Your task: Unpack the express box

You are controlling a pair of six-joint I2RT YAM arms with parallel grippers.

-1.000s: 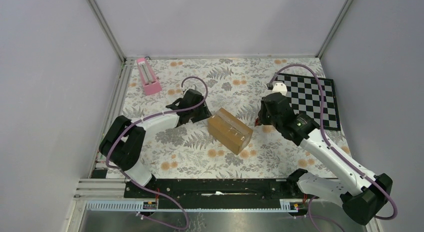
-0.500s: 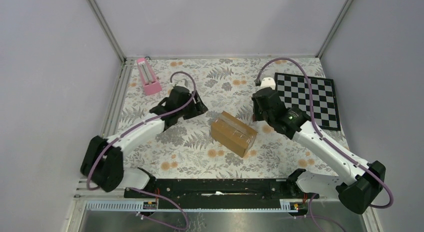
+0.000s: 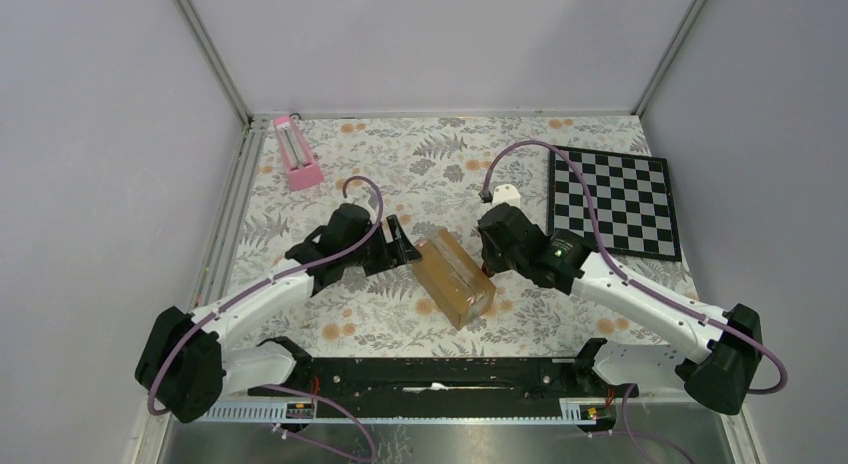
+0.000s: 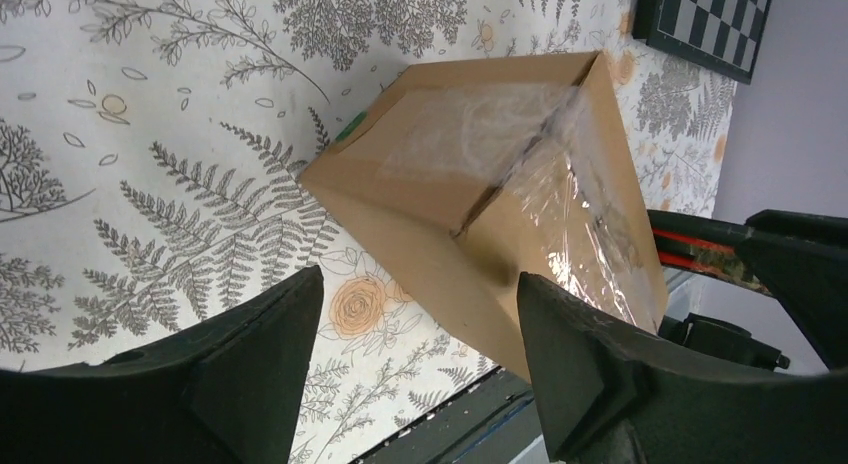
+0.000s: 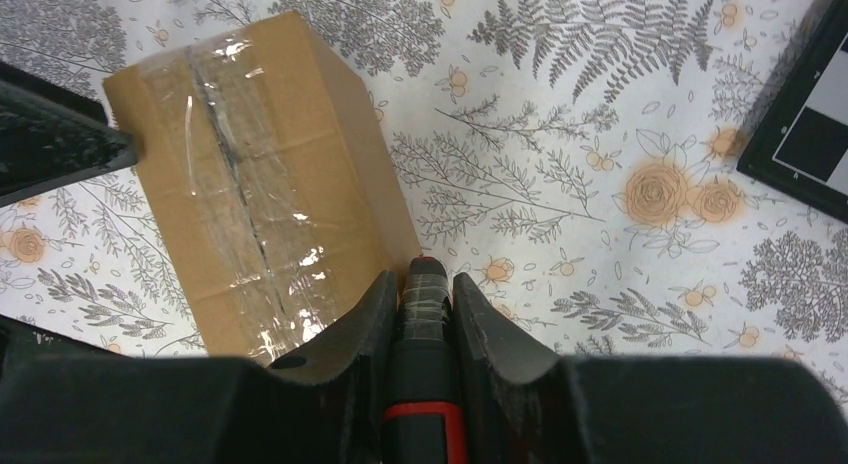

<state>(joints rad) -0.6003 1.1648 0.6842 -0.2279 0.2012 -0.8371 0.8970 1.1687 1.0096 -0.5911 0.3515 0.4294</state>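
Observation:
The express box (image 3: 455,277) is a brown carton lying on the floral table cover, with its top seam under clear tape. My left gripper (image 3: 405,252) stands open at the box's left end. In the left wrist view the box (image 4: 500,194) lies just ahead of the spread gripper (image 4: 420,281), with nothing held. My right gripper (image 3: 487,266) is at the box's right side, shut on a black tool with a red band (image 5: 424,319). In the right wrist view the tool's tip sits beside the box's (image 5: 255,184) near right corner, between the fingers of the gripper (image 5: 420,280).
A black-and-white chessboard (image 3: 615,199) lies at the right of the table. A pink metronome-like object (image 3: 297,152) stands at the back left. The black rail (image 3: 430,374) with both arm bases runs along the near edge. Grey walls close in three sides.
The left arm swung nearer and its jaws opened at the box's left end. The right arm moved left to the box with its tool. The box turned and shifted slightly.

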